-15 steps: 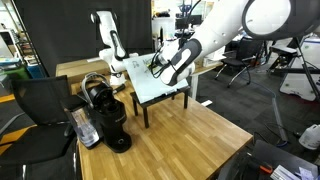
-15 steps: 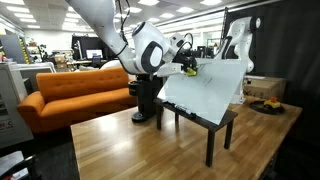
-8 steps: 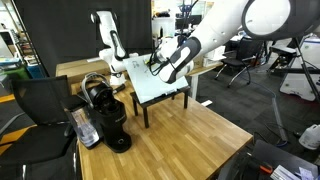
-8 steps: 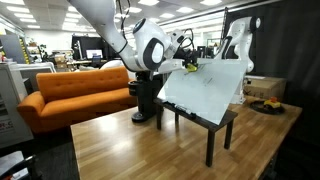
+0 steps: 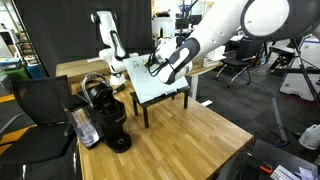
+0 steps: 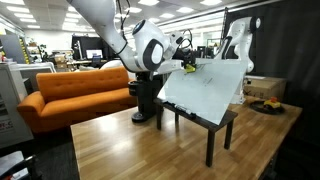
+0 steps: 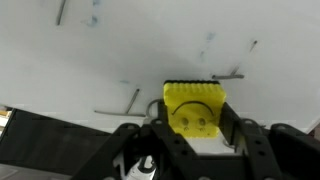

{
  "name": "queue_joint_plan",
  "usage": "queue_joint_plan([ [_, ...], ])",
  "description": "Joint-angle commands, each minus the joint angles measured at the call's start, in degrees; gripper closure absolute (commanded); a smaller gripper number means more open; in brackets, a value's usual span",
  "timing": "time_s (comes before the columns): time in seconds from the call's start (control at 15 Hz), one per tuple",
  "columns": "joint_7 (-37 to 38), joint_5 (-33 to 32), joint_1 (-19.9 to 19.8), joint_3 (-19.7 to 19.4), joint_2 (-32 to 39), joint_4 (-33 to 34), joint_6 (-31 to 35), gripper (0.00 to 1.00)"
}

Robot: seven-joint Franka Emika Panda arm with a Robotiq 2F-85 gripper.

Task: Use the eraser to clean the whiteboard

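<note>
In an exterior view the white arm [image 5: 215,30] reaches down from the upper right, and its fingers [image 5: 158,64] meet the upper part of the tilted whiteboard [image 5: 160,88]. The board rests on a dark legged stand [image 5: 188,98] on the wooden counter [image 5: 185,140]. From here the fingers are too small to read and the eraser cannot be made out. A black coffee machine [image 5: 105,115] stands on the counter near the board but apart from it, and a black chair [image 5: 35,110] sits beside the counter. In an exterior view with an orange sofa [image 6: 70,95] in the background, the eraser [image 6: 189,68] shows as a small yellow block at the fingertips, up against the board's upper left corner. In the wrist view the yellow block fills the gap between the two dark fingers, one on each side, pinched squarely between them, and its far edge lies against the white surface. Short dark scribbles [image 7: 130,100] mark the board just left of the block, with another stroke just above its right corner and fainter ones higher up.
</note>
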Motion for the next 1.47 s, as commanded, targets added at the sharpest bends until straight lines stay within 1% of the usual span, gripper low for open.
queue_joint_plan([
  [0.0,-0.5,-0.9,-0.2,0.0,1.8,2.1,-0.1,0.73],
  [0.33,-0.5,-0.9,-0.4,-0.1,4.1,4.6,-0.1,0.73],
  [0.93,-0.6,-2.0,-0.8,0.1,4.1,7.3,-0.3,0.73],
  [1.4,-0.1,-1.5,-2.7,-0.3,5.4,9.9,-0.4,0.73],
])
